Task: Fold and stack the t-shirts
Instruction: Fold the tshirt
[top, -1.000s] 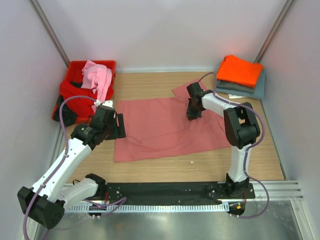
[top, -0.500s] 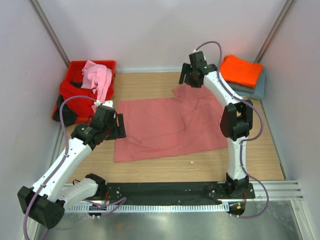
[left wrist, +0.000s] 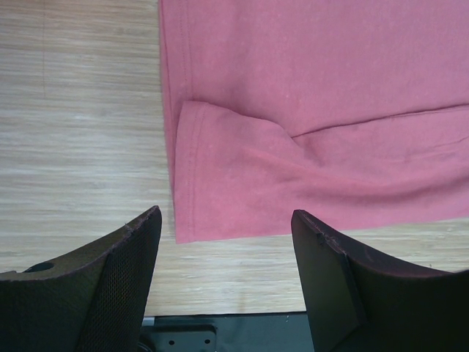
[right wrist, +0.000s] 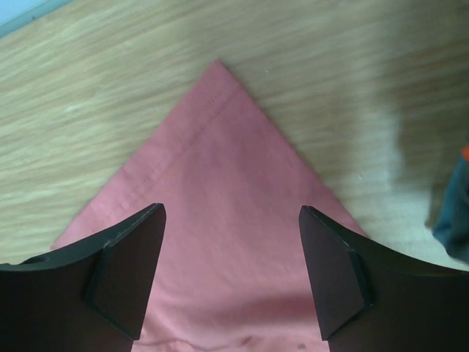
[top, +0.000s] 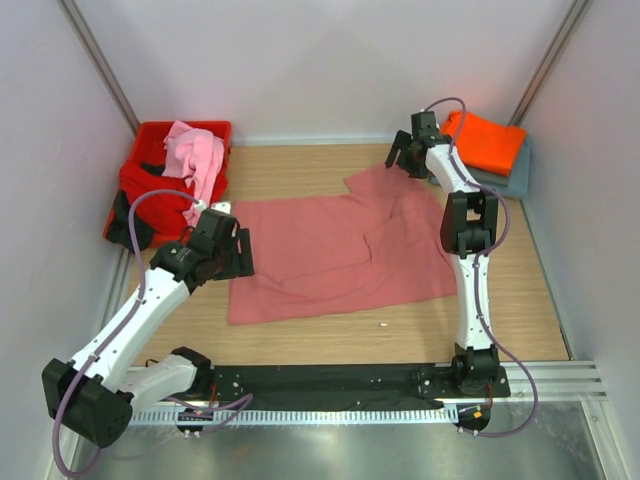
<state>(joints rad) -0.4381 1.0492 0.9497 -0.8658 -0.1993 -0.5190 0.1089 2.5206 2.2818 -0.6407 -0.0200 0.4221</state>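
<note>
Relocated my right gripper from salmon-pink t-shirt centre to far sleeve corner; jaws wide, empty. T-shirt flat on table, long axis left-right. Left gripper wide, empty, over near-left hem corner.

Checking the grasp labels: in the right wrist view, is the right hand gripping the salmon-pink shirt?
No: the right hand is open, and the salmon-pink shirt lies flat below it, ungripped.
</note>
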